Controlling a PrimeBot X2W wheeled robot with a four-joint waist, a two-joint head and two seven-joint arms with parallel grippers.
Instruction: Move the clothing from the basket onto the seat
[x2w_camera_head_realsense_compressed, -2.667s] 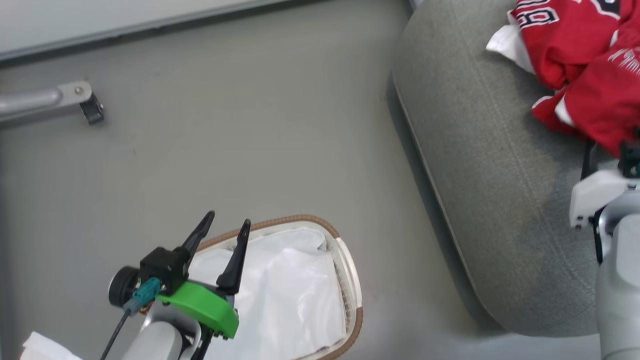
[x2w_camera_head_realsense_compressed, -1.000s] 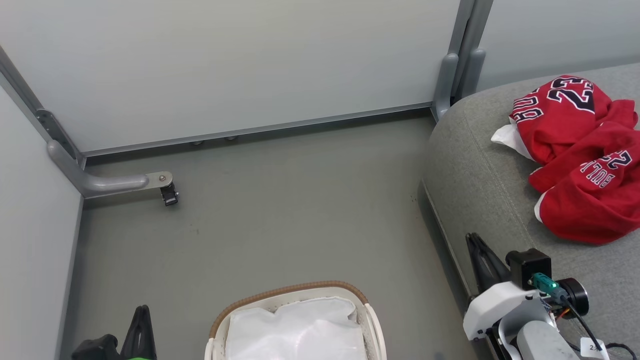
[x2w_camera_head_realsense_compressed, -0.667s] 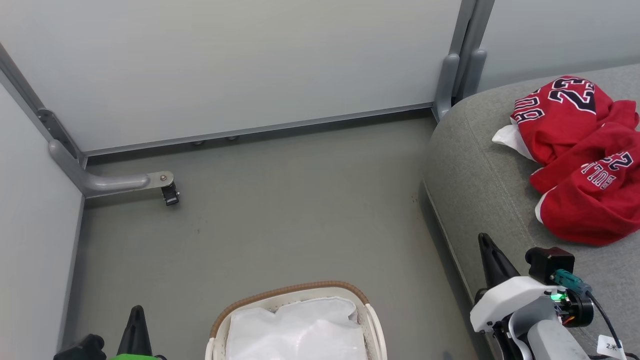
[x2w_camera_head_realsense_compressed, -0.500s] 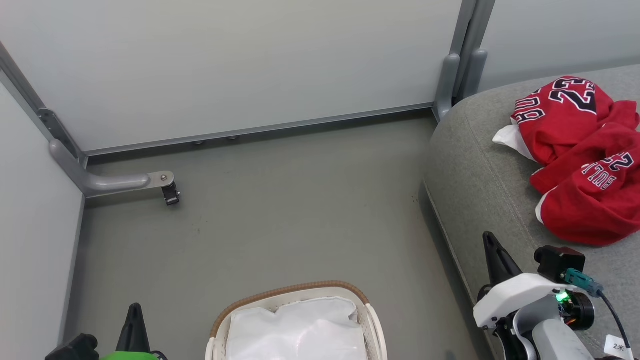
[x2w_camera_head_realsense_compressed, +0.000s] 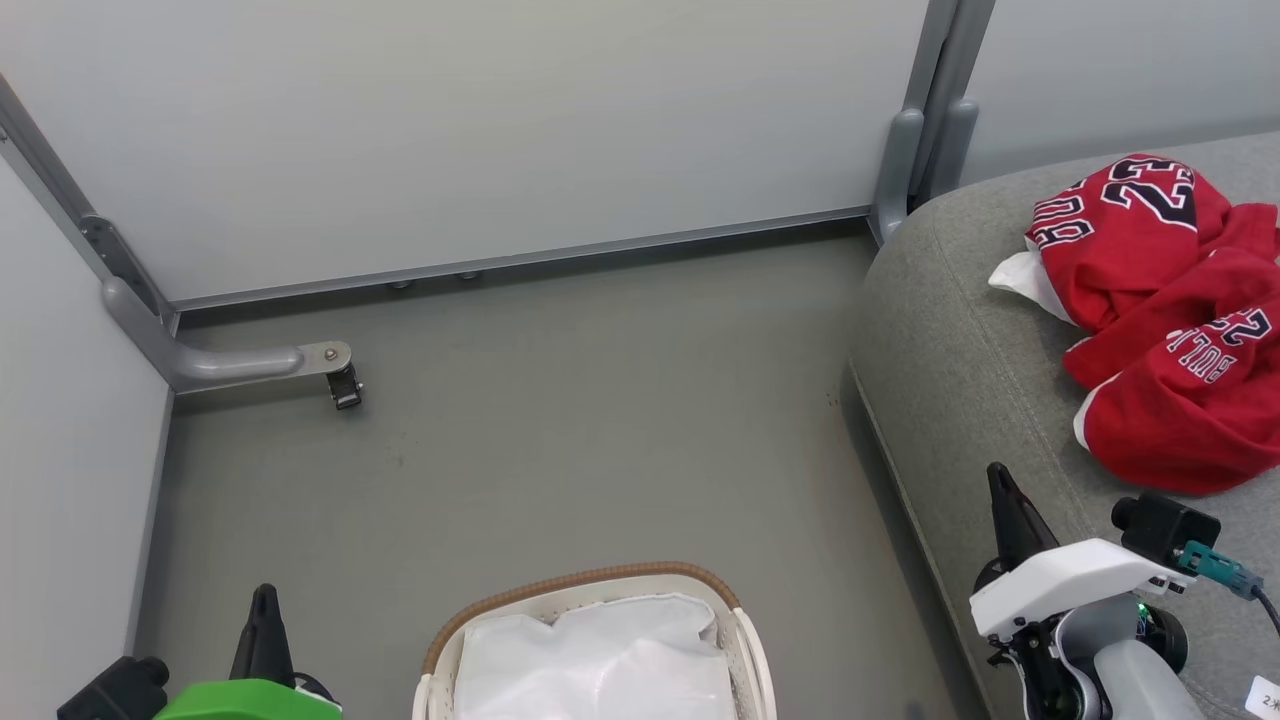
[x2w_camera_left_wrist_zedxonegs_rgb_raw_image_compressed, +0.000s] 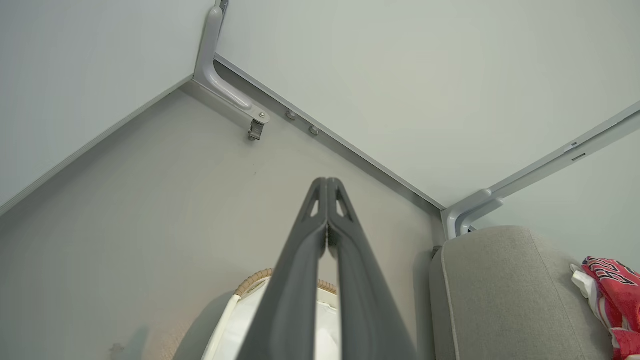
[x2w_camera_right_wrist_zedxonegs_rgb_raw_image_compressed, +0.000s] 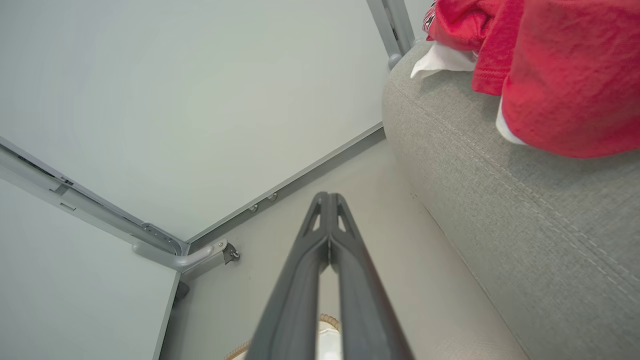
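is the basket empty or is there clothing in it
Empty, as far as it shows: the basket holds just its white liner, and the red clothing lies on the seat. Its near end is cut off.

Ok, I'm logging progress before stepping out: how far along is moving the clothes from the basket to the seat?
Done: the red jerseys lie heaped on the grey seat, and the visible part of the basket holds a white liner, no red. In hand: nothing; the left gripper and right gripper are shut and empty. Left: apparently nothing, though the basket's near end is out of frame.
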